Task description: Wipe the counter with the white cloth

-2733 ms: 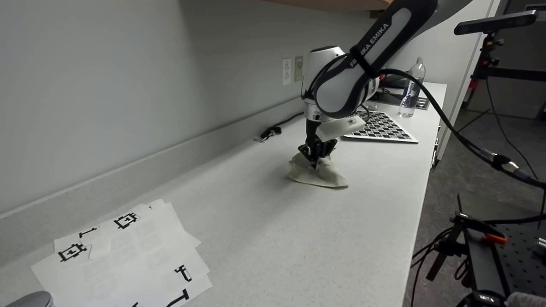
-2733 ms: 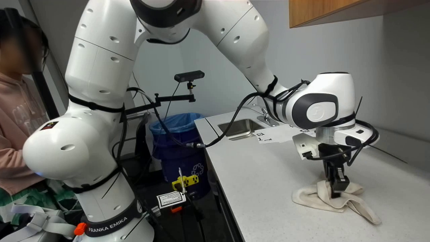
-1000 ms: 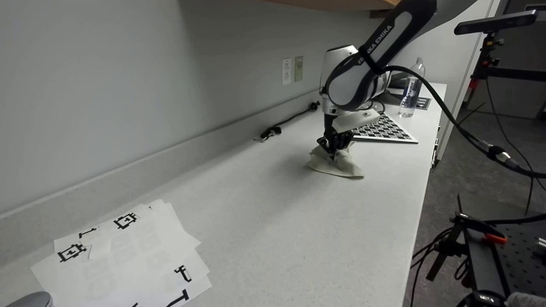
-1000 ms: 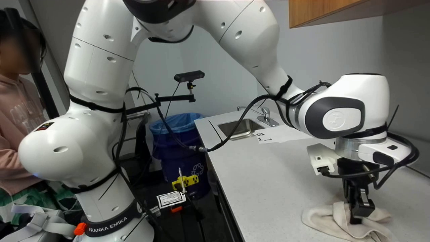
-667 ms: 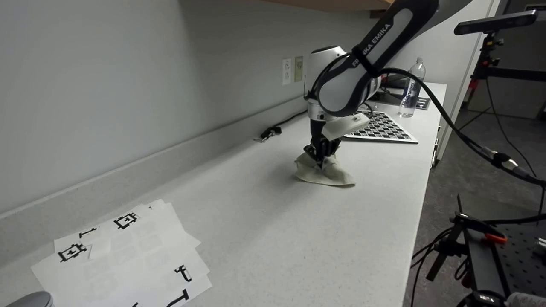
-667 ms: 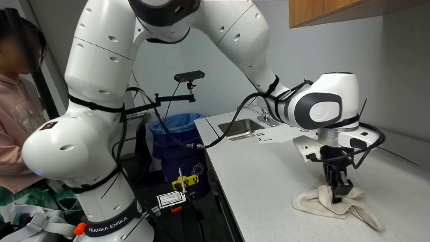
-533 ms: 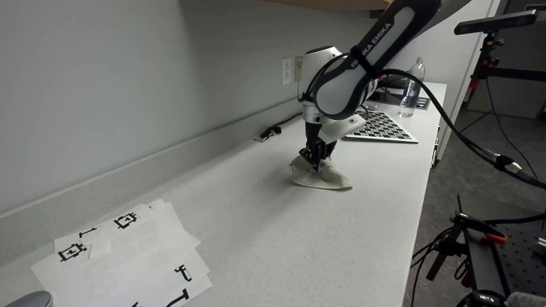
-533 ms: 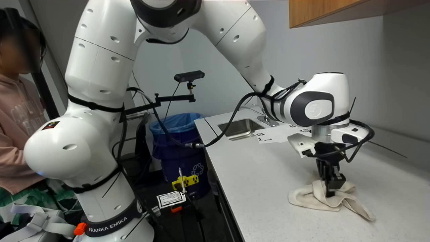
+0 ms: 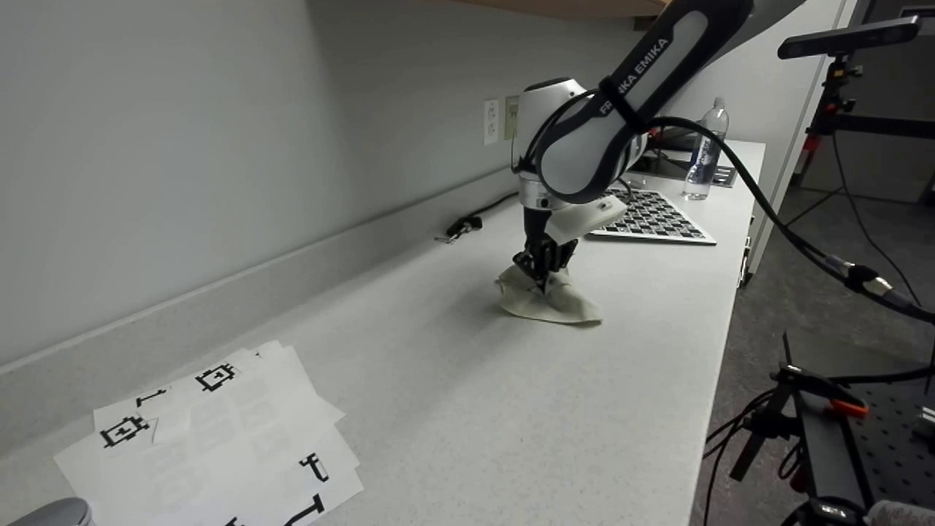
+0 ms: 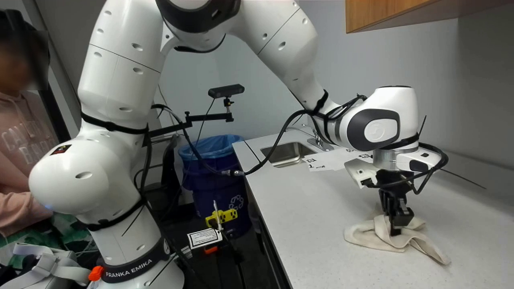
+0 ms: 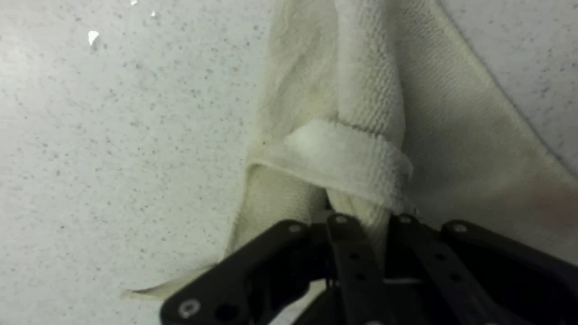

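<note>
Counter is occupied in part, in an exterior view, by printed sheets and, farther along, by a checkered board. Between these, nearer to the board, the white cloth is spread in a rumpled heap on the surface. It is judged to be light, soft and limp, with no breakage to be feared and little slip to be expected; its outer parts can be dragged but hardly pushed. A hold is best taken on a thick gather near the middle, since by a corner the rest would merely be trailed. The gripper is pointed down into the cloth's middle, fabric being spread to both sides of it, and a bunched fold is pinched between its fingers. In the wrist view, tiny bright specks are seen apart from the cloth; what they are cannot be told.
</note>
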Available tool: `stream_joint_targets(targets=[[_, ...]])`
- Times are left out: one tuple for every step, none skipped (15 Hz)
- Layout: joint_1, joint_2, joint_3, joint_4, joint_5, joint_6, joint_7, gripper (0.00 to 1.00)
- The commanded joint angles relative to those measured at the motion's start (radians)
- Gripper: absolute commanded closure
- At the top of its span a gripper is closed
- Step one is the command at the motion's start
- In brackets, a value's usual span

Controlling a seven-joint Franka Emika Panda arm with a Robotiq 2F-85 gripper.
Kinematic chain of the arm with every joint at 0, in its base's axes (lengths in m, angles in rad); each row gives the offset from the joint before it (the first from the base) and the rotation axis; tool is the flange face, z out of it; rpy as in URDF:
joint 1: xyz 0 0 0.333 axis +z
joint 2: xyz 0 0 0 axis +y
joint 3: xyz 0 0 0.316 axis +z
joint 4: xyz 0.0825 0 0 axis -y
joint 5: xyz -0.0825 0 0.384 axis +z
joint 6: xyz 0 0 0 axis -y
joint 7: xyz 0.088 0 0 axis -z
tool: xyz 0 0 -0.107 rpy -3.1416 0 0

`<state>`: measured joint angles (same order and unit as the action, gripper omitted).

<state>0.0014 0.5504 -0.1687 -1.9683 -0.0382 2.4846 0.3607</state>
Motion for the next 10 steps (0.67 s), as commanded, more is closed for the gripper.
stream_joint_targets(targets=[[-0.062,0.025,-0.027,0.01,0.046,-0.012,0.001,0.97],[-0.079,0.024,-0.039,0.007,0.056,-0.009,0.006,0.97],[-0.095,0.025,-0.049,0.007,0.066,-0.008,0.01,0.97],[-0.11,0.027,-0.062,0.008,0.072,-0.008,0.015,0.97],[-0.12,0.03,-0.077,0.009,0.073,0.0,0.028,0.97],[-0.133,0.032,-0.085,0.013,0.078,-0.005,0.033,0.97],[-0.144,0.035,-0.093,0.017,0.08,-0.006,0.038,0.97],[-0.151,0.038,-0.095,0.022,0.085,-0.011,0.04,0.97],[-0.154,0.04,-0.096,0.026,0.087,-0.012,0.042,0.97],[-0.153,0.043,-0.091,0.03,0.089,-0.014,0.043,0.97]])
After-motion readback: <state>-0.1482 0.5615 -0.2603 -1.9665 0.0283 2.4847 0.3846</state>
